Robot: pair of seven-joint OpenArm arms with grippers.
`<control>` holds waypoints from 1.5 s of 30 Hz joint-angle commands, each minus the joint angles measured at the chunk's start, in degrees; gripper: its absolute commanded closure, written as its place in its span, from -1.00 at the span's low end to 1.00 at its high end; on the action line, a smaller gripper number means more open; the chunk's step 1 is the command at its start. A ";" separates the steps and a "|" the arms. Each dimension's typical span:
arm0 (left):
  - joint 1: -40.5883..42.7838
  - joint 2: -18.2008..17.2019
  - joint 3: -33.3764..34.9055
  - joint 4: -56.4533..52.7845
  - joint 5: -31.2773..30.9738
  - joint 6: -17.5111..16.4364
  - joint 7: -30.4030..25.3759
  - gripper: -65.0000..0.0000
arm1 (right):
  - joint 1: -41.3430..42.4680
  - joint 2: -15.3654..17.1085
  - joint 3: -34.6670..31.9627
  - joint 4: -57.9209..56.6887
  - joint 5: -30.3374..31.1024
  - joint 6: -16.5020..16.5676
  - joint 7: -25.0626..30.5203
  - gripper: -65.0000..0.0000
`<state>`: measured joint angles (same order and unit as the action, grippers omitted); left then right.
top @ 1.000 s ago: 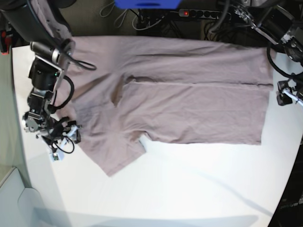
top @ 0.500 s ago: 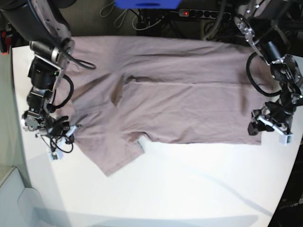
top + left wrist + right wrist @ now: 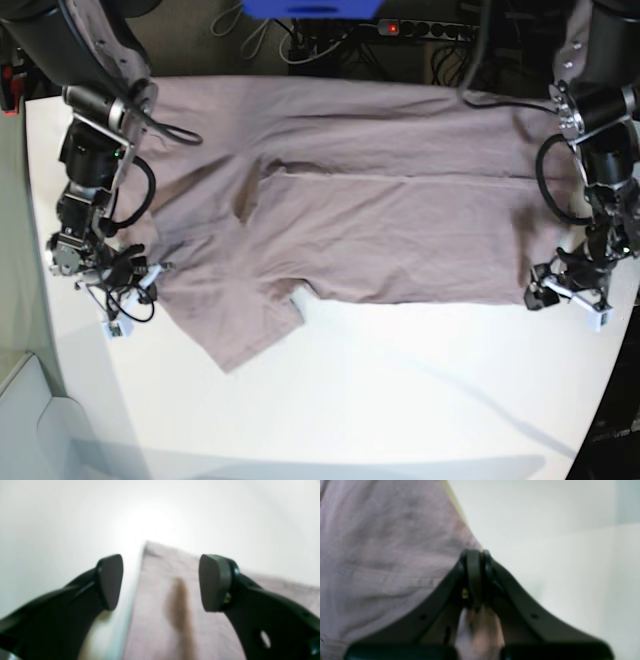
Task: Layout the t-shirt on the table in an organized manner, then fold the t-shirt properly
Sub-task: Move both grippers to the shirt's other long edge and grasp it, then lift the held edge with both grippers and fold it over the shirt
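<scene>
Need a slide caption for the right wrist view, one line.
Right gripper shut on the t-shirt edge, beside the bare white table.

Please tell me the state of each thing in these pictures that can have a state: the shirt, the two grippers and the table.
t-shirt: spread on the table, partly folded, one sleeve sticking out at the lower left in the base view.
right gripper: shut on the t-shirt's edge, cloth pinched between the jaws.
left gripper: open, jaws straddling the hem corner, not gripping.
table: white, bearing the t-shirt.
</scene>
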<state>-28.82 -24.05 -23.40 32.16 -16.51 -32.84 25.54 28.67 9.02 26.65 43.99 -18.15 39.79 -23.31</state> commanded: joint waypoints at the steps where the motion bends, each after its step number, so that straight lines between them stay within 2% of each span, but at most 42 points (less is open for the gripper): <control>1: -1.91 -0.87 0.94 -0.03 -0.94 -0.61 -2.20 -0.42 | 0.13 0.17 -0.15 -0.16 -1.94 0.21 -3.46 1.00; 8: -2.35 -0.25 2.69 -7.33 -1.03 -0.52 -7.65 -0.42 | 0.13 0.08 -0.15 -0.16 -1.94 0.21 -3.46 1.00; 20: -2.35 -0.52 3.05 -12.87 -1.03 -0.52 -9.23 -0.38 | 0.13 0.26 -0.15 -0.16 -1.94 0.21 -3.37 1.00; 22: -2.35 -0.43 3.13 -13.22 -1.03 -0.52 -9.23 -0.22 | 0.13 0.26 -0.15 -0.16 -1.94 0.21 -3.37 1.00; 23: -2.35 -0.34 3.13 -13.39 -1.03 -0.52 -9.23 -0.07 | 0.13 0.26 -0.15 -0.16 -1.94 0.21 -3.37 1.00; 28: -2.35 -0.34 3.13 -13.39 -1.03 -0.52 -8.62 0.94 | 0.13 0.35 -0.15 -0.16 -1.94 0.21 -3.37 1.00; 29: -2.35 -0.34 3.22 -13.39 -1.03 -0.52 -8.53 1.00 | 0.13 0.35 -0.15 -0.16 -1.94 0.21 -3.37 1.00; 31: -2.35 -0.34 3.22 -13.31 -0.94 -0.52 -8.44 0.95 | 0.13 0.35 -0.15 -0.16 -1.94 0.21 -3.37 1.00; 36: -2.35 -0.34 2.78 -11.11 -1.29 -1.05 -8.35 0.99 | 0.13 0.35 -0.15 -0.16 -1.94 0.21 -3.37 1.00; 42: -0.06 0.19 2.43 5.42 -1.55 -1.05 1.32 0.99 | 0.13 0.35 0.20 0.54 -1.67 0.21 -3.28 1.00; 45: 3.10 1.68 -0.91 14.30 -2.26 -0.61 5.01 0.99 | -0.14 0.08 0.29 3.79 -1.67 0.21 -3.37 1.00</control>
<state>-24.64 -21.41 -24.12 45.74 -18.20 -33.26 31.46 27.75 8.51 26.89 47.31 -18.65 39.83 -25.34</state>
